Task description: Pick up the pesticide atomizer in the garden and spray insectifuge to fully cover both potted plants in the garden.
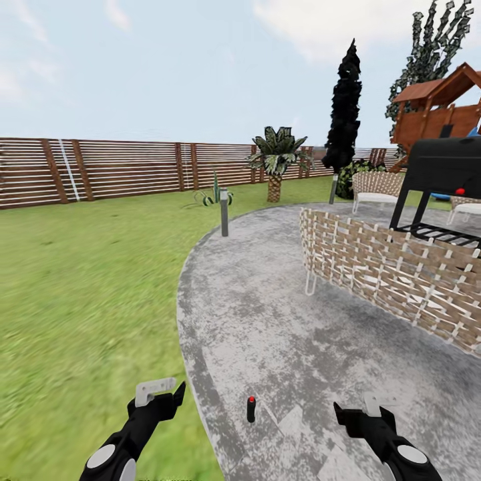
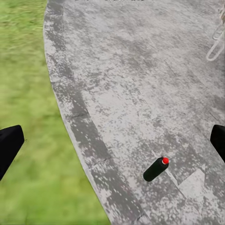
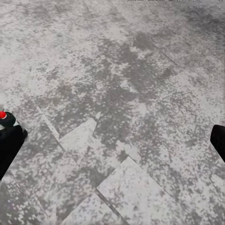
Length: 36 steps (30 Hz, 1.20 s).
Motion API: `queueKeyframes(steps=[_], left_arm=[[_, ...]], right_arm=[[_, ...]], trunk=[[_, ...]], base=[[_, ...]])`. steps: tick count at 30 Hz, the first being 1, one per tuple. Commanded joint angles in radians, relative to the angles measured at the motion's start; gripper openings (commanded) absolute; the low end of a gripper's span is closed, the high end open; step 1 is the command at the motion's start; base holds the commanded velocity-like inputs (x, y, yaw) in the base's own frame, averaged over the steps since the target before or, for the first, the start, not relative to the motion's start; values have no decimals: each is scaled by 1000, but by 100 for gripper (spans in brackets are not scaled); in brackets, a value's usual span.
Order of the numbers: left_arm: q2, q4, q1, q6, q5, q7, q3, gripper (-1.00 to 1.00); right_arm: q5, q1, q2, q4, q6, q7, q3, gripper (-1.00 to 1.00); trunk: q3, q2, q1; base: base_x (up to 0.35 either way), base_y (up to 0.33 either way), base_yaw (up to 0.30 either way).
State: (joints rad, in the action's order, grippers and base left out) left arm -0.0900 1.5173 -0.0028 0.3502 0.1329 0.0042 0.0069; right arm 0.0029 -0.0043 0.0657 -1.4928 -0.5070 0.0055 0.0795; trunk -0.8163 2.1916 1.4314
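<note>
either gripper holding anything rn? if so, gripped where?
Nothing held. Left gripper and right gripper are both open and empty; the dark green spray bottle with red dot stands untouched on the grey patio.

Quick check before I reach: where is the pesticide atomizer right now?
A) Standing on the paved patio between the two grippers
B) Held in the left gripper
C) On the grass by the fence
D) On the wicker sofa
A: the pesticide atomizer stands upright on the grey patio, with the left gripper and right gripper open on either side of it, neither touching it.

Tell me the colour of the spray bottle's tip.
Red, on the spray bottle with its dark body; the left wrist view shows it best.
</note>
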Motion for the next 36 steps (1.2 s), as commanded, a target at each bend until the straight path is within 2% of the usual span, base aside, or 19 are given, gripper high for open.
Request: queueKeyframes(steps=[1,29,36], left_arm=[[0,1,0,6,10,0,1,100],[0,-11,0,6,10,0,1,100],[0,-15,0,6,9,0,1,100]], right_arm=[[0,0,0,-2,-5,1,0,100],[0,0,0,0,-5,1,0,100],[0,0,0,0,-5,1,0,100]], trunk=[[-1,0,0],[-1,0,0],[-1,0,0]], base=[[0,0,207],[0,0,251],[0,0,108]])
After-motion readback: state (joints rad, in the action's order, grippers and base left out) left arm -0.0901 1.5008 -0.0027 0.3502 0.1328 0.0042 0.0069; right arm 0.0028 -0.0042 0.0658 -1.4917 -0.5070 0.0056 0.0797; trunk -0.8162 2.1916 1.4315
